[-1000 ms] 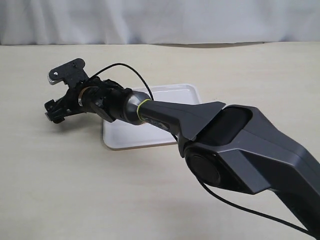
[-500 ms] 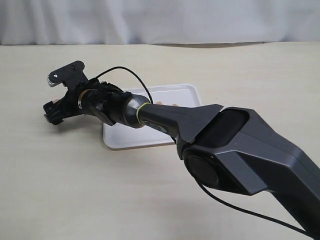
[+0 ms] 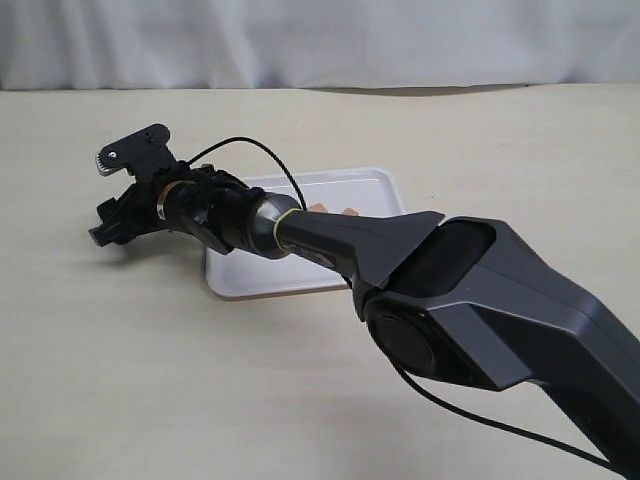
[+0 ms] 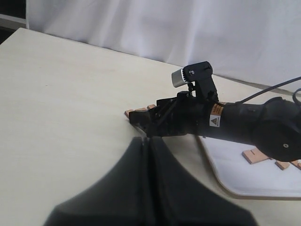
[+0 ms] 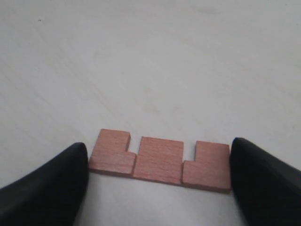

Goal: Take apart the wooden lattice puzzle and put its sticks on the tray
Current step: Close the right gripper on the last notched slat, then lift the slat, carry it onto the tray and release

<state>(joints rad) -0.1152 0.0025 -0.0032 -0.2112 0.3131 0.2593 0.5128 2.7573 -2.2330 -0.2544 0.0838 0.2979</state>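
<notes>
One notched light-brown stick (image 5: 160, 161) lies flat on the table, left of the white tray (image 3: 330, 185). My right gripper (image 5: 159, 155) reaches across to it. Its two black fingers (image 5: 51, 188) press against the stick's two ends, so it is shut on the stick. In the left wrist view this gripper (image 4: 143, 123) rests low on the table with the stick's wood (image 4: 136, 112) showing at its tip. Two more sticks (image 4: 256, 155) lie on the tray (image 4: 225, 162). The left gripper (image 4: 148, 143) is shut and empty, close behind. No assembled lattice shows.
The right arm's long black forearm (image 3: 340, 235) crosses above the tray, hiding most of it in the exterior view. A black cable (image 3: 250, 140) loops over the wrist. A white curtain (image 3: 320, 40) backs the far table edge.
The right gripper has shifted slightly and its fingers have drawn in around the stick. The forearm has moved a little left, uncovering a stick on the tray.
</notes>
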